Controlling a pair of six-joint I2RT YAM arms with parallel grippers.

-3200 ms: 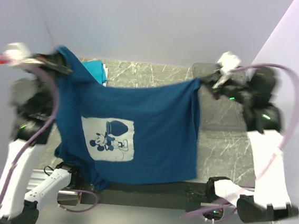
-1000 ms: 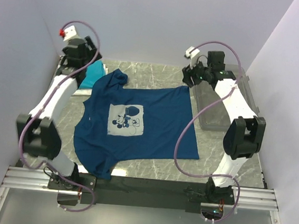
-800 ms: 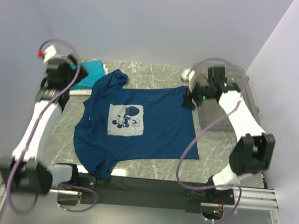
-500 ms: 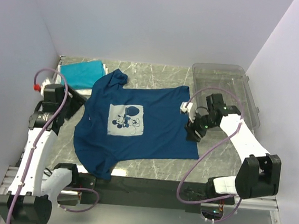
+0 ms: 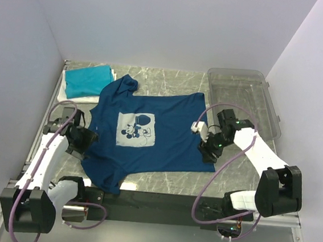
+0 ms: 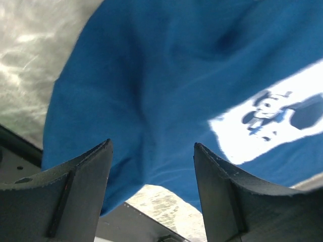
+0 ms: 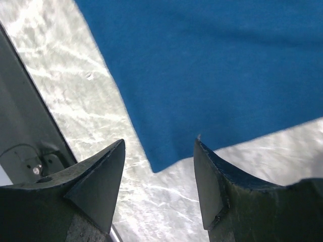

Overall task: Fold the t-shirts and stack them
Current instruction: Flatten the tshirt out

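Lying flat in the middle of the overhead frame, the navy t-shirt (image 5: 171, 139) is spread print side up on the marble table (image 5: 243, 163). Its collar points to the left and its pale square print (image 5: 135, 130) sits left of centre. One sleeve reaches down to the dark rail along the bottom edge. In the upper left corner I see the folded teal t-shirt (image 5: 86, 80) resting on a white one (image 5: 69, 96), just beside the upper navy sleeve.

From above, my left gripper (image 5: 86, 141) sits low at the shirt's left edge, but that view does not show me how its jaws stand. The left wrist camera does: the left gripper (image 6: 151, 186) has its two dark fingers (image 6: 75, 191) spread wide with nothing between them. Blue cloth fills most of that frame, and a slice of the print (image 6: 272, 121) shows at the right. Bare marble shows at the upper left.

My right gripper (image 5: 209, 153) hovers at the shirt's lower right corner in the overhead view. Its wrist camera shows the right gripper (image 7: 159, 176) gaping too, with both fingers (image 7: 86, 186) apart and empty. The hem corner of the navy cloth shows in the gap, with marble around it.

Only the overhead camera takes in the clear plastic bin (image 5: 250, 89) at the upper right, right beside the shirt.
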